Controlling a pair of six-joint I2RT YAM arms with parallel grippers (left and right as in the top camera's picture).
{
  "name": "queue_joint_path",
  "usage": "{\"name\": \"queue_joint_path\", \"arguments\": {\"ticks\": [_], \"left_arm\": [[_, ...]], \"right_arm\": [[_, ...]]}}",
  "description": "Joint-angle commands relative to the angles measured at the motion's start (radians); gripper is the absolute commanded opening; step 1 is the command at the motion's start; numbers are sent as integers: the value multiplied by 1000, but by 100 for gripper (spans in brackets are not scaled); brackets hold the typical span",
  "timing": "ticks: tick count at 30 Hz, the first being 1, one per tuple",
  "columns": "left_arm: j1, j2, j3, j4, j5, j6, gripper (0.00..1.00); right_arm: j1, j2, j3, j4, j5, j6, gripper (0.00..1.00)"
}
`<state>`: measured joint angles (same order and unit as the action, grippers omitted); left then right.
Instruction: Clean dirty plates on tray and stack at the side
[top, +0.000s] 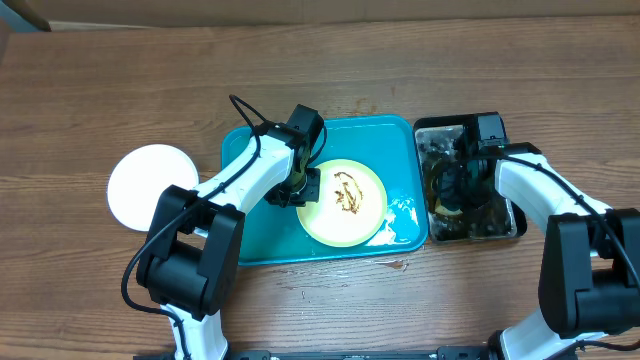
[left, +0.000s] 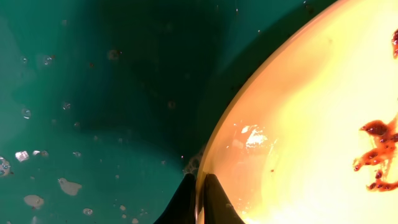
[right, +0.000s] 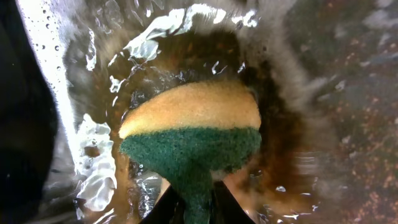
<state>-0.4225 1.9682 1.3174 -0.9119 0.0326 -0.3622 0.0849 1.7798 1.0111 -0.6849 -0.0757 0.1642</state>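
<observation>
A pale yellow-green plate (top: 345, 203) (left: 311, 124) smeared with brown sauce (top: 347, 190) lies in the turquoise tray (top: 250, 240). My left gripper (top: 305, 190) (left: 200, 186) is shut on that plate's left rim, one finger outside and one inside. A clean white plate (top: 150, 185) rests on the table left of the tray. My right gripper (top: 452, 195) (right: 198, 202) is shut on a yellow-and-green sponge (right: 193, 130), held down in the brown water of the black tray (top: 515, 215).
Foam and droplets (top: 400, 212) lie on the turquoise tray's right side and on its floor (left: 68, 185). The black tray's wet wall (right: 56, 93) stands close to the sponge's left. Bare wooden table (top: 100, 90) surrounds both trays.
</observation>
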Motion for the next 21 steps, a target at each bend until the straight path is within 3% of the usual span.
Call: {"name": "queue_joint_path", "arguments": {"ticks": [1, 14, 21], "left_arm": [[5, 6, -13, -4, -6, 14, 4], [5, 6, -13, -3, -5, 14, 4], [5, 6, -13, 2, 28, 26, 4]], "right_arm": [[-2, 19, -15, 7, -5, 19, 10], [9, -72, 311, -282, -23, 19, 7], [87, -95, 317, -309, -201, 20, 5]]}}
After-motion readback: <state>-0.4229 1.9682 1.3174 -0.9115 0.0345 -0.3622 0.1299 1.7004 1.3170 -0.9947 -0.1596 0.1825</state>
